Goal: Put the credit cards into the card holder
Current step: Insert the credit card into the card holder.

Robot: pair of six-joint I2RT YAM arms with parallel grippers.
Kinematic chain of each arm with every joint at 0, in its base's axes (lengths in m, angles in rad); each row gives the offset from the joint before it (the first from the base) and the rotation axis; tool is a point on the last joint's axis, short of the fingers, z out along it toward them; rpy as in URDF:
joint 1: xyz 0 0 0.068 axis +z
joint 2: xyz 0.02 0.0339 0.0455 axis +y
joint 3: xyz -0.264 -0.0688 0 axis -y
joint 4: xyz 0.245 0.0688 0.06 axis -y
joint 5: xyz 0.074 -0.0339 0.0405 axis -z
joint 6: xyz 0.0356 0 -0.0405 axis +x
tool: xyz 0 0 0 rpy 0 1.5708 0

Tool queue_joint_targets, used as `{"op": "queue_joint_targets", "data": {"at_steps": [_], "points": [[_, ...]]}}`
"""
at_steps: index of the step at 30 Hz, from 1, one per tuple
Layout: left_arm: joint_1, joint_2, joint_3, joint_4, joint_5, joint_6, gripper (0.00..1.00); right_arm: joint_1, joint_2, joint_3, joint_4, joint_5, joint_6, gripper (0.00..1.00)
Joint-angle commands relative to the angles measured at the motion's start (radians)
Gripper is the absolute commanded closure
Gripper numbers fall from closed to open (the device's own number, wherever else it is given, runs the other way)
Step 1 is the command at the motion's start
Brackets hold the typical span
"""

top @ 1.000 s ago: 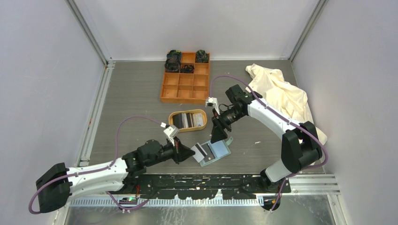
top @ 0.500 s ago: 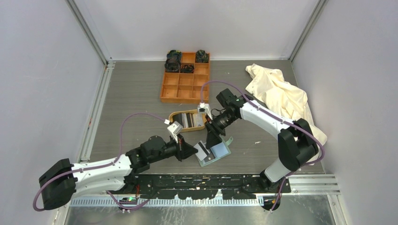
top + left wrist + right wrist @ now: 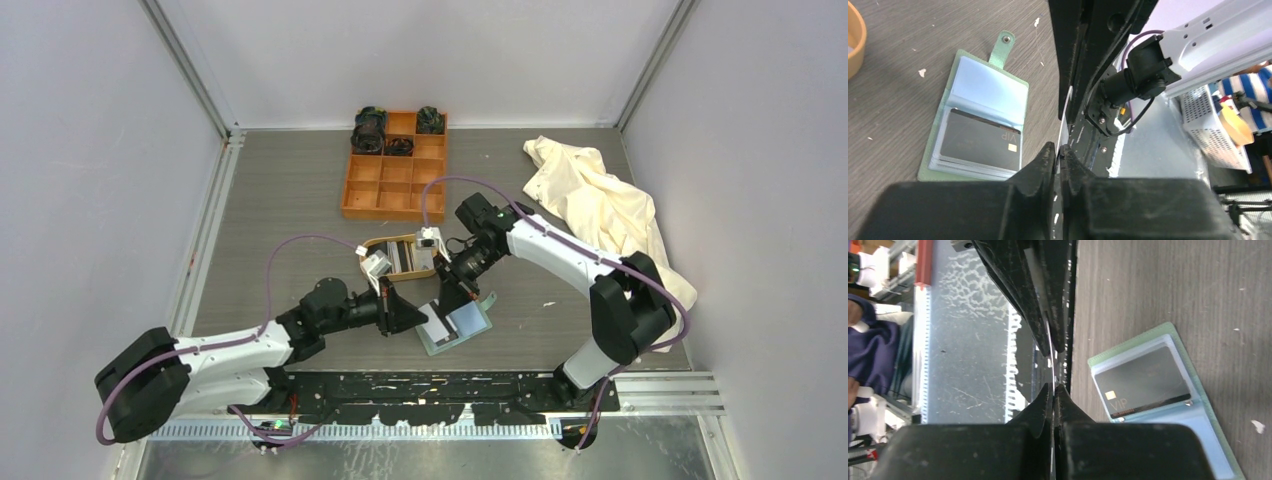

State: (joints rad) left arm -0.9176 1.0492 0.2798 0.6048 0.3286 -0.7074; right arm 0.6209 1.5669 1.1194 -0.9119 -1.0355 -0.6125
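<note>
Now both tools are clenched on one white card [image 3: 1065,115]. The left gripper [image 3: 1058,150] pinches one edge and the right gripper [image 3: 1053,388] the opposite edge. The card is held in the air over the left part of the holder [image 3: 990,92], which lies open on the table with a dark card [image 3: 980,142] pocketed.

Risk: with two clamps on one thin card, any arm motion before one lets go may bow it or jerk it free.

Versus a second ago: the right jaws were wide and apart from the left gripper. The right arm has since swung in and shut.

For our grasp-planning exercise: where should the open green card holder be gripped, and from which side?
Probably the strap tab, from above on that side: the card holder lies open and flat, and only the tab juts past its edge.
</note>
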Motion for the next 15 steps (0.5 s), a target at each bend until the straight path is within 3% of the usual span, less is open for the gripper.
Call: {"op": "queue_joint_targets", "data": {"at_steps": [1, 2, 5, 12, 15], "points": [[0.013, -0.003, -0.029, 0.208, 0.002, -0.039, 0.76, 0.005, 0.019, 0.073, -0.091, -0.118, -0.057, 0.99], [0.013, -0.006, -0.055, 0.252, -0.017, -0.055, 0.63, -0.002, 0.024, 0.084, -0.111, -0.142, -0.061, 0.99], [0.013, 0.007, -0.134, 0.409, -0.037, -0.095, 0.52, -0.046, 0.047, 0.113, -0.198, -0.241, -0.111, 0.99], [0.010, 0.148, -0.166, 0.666, -0.023, -0.149, 0.49, -0.065, 0.054, 0.117, -0.209, -0.291, -0.104, 0.99], [0.009, 0.229, -0.151, 0.777, -0.011, -0.180, 0.54, -0.067, 0.047, 0.104, -0.158, -0.280, -0.048, 0.99]]}}
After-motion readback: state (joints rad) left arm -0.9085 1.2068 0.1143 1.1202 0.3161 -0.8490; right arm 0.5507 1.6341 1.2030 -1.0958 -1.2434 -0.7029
